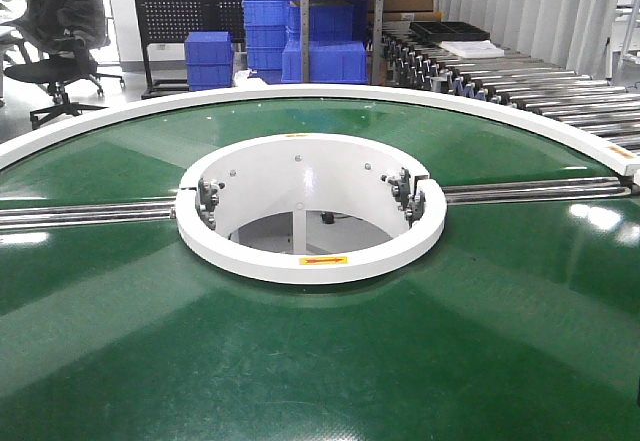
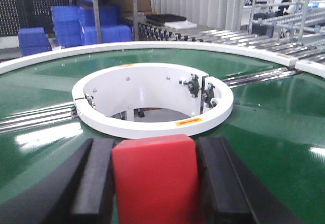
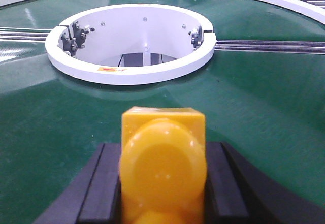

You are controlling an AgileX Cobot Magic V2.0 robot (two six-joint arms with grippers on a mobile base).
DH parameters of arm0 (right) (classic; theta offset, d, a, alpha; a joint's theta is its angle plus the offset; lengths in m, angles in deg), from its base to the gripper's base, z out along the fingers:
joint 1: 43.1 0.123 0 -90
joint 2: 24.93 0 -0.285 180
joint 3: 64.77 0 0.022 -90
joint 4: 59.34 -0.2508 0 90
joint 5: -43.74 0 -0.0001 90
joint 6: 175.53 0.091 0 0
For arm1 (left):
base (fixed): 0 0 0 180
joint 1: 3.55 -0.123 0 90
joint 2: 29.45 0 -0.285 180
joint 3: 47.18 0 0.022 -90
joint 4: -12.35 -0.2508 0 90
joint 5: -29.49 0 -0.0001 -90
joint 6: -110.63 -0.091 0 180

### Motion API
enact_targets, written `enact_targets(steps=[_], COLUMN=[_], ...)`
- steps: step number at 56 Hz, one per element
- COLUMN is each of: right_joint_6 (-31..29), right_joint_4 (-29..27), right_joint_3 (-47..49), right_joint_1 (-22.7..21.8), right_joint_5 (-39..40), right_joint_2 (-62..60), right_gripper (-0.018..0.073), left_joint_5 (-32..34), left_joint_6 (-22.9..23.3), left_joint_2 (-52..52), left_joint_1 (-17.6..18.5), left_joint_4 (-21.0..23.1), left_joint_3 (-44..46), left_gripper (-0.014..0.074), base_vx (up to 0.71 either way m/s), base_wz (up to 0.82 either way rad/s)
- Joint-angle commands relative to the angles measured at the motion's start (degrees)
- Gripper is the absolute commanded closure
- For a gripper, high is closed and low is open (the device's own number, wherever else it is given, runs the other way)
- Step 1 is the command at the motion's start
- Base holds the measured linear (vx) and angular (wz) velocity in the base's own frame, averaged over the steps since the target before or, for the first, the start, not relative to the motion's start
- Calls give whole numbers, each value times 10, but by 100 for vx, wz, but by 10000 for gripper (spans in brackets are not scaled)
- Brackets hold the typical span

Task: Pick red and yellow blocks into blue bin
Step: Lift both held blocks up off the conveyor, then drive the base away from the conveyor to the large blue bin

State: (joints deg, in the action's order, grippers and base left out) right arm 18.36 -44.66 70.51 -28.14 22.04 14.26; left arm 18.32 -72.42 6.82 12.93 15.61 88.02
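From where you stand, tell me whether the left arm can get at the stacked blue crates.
Probably not. The left claw is shut on the red block, and the blue crates stand past the turntable's far white rim, with the whole green belt and centre ring lying between.

1. A glossy green round surface [image 1: 320, 361] fills the foreground, edged by a curved white rim [image 1: 330, 92].
2. A white ring [image 1: 250, 261] sits at its centre, hollow inside, with a yellow label [image 1: 323, 260] on its front.
3. Steel rails [image 1: 530, 191] run out from the ring to left and right.
4. Behind stand stacked blue crates [image 1: 325, 61], a roller conveyor [image 1: 520, 81] carrying a black tray [image 1: 448, 30], and a black office chair [image 1: 65, 31].
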Motion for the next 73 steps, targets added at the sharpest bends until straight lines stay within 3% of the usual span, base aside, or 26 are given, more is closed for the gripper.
enact_targets(steps=[1,73], right_joint_6=[-7,-7], right_joint_4=[12,12], right_joint_3=[15,15], right_joint_1=[-1,-1], right_joint_5=[57,50], right_joint_2=[-5,-6], right_gripper=[568,568], left_joint_5=[57,46], left_joint_6=[2,2], left_joint_2=[1,1], left_joint_1=[5,5], left_joint_4=[5,5], left_joint_3=[16,16], left_gripper=[597,594], base_vx=[0,-1], base_wz=[0,4])
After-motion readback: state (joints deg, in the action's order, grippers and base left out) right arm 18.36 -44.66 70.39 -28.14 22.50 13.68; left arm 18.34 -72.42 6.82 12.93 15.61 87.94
